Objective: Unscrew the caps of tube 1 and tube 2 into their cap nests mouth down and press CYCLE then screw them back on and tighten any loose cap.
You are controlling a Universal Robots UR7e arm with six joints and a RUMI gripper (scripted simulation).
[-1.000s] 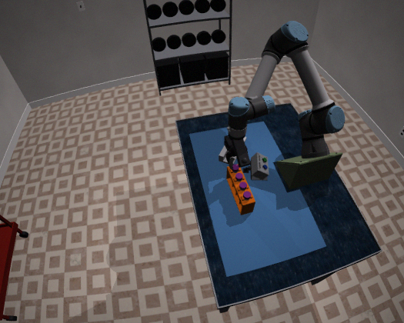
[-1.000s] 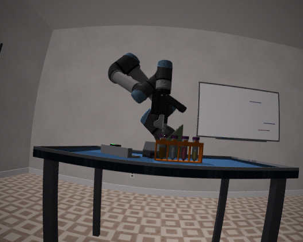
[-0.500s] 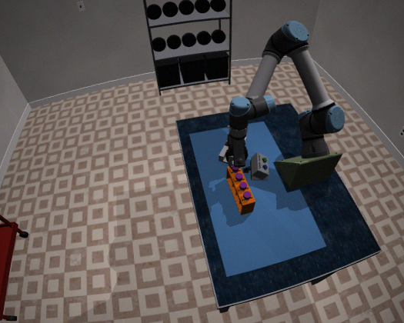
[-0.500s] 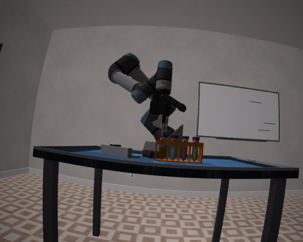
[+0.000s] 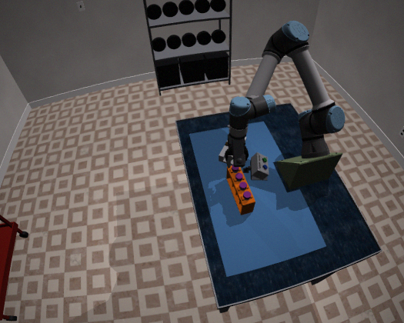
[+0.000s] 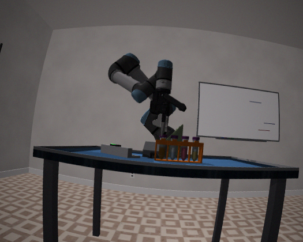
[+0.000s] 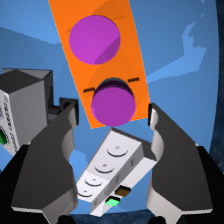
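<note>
The orange decapping station (image 5: 247,208) (image 7: 126,60) holds four tubes, each with a purple cap on. These are the tube 1 cap (image 5: 247,194) (image 6: 195,139), tube 2 cap (image 5: 243,185) (image 6: 185,137), tube 3 cap (image 5: 238,176) (image 7: 95,40) and tube 4 cap (image 5: 235,168) (image 7: 113,106). My gripper (image 6: 163,133) (image 7: 113,104) is open above tube 4, its fingers apart on either side of that cap without touching it. Whether any cap stands loose is not clear. The cap tray (image 6: 116,150) (image 7: 116,145) shows empty nests; its green lamp (image 7: 113,201) is lit, its amber lamp (image 7: 123,191) dark.
The grey key housing (image 5: 258,169) (image 7: 30,100) stands beside the tube 4 end of the station, on the arm's side. It bears the blue key (image 5: 265,167) and green key (image 5: 265,159). A green slanted panel (image 5: 305,173) stands in front of the arm's base.
</note>
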